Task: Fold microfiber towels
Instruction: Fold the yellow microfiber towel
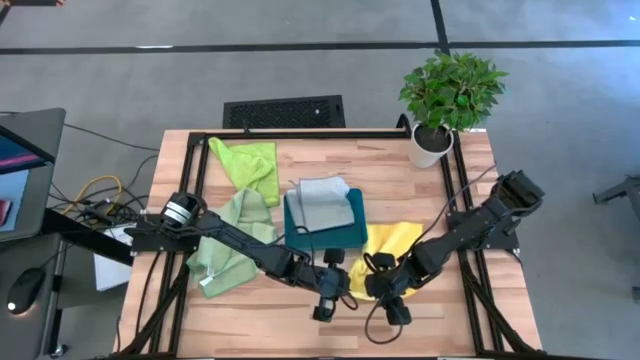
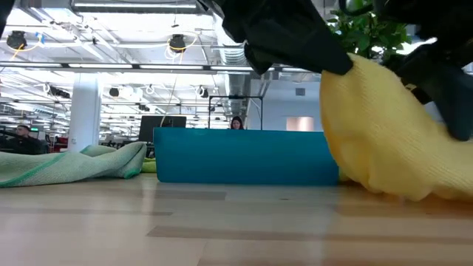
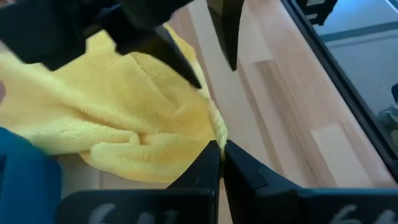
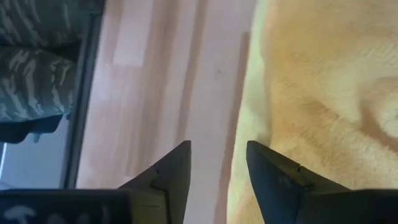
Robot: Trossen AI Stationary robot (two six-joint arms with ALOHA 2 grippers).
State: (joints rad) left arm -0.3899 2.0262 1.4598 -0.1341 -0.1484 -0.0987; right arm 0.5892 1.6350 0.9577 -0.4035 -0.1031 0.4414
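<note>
The yellow towel (image 1: 395,245) lies rumpled on the table right of the teal tray (image 1: 300,238), with its near part raised (image 2: 377,125). My left gripper (image 3: 221,148) is shut on it at the towel's near left side (image 1: 352,285). My right gripper (image 4: 217,163) is open, close beside the left one (image 1: 380,292), with its fingers over the table at the towel's edge (image 4: 245,130). A light grey towel (image 1: 325,203) lies on the tray. A lime green towel (image 1: 250,165) and a pale sage towel (image 1: 232,240) lie on the table to the left. My left gripper pinches the yellow towel's edge (image 3: 217,132) between its two fingertips; one layer or several, I cannot tell. The held part is lifted off the table and the cloth hangs slack from it (image 2: 355,81), while the rest lies on the table. My right gripper: one finger (image 4: 277,177) shows over the towel's edge; whether it touches, I cannot tell.
A potted plant (image 1: 445,100) stands at the table's far right corner. A black frame rail (image 1: 300,133) runs around the table. Bare wood (image 1: 250,320) lies along the near edge.
</note>
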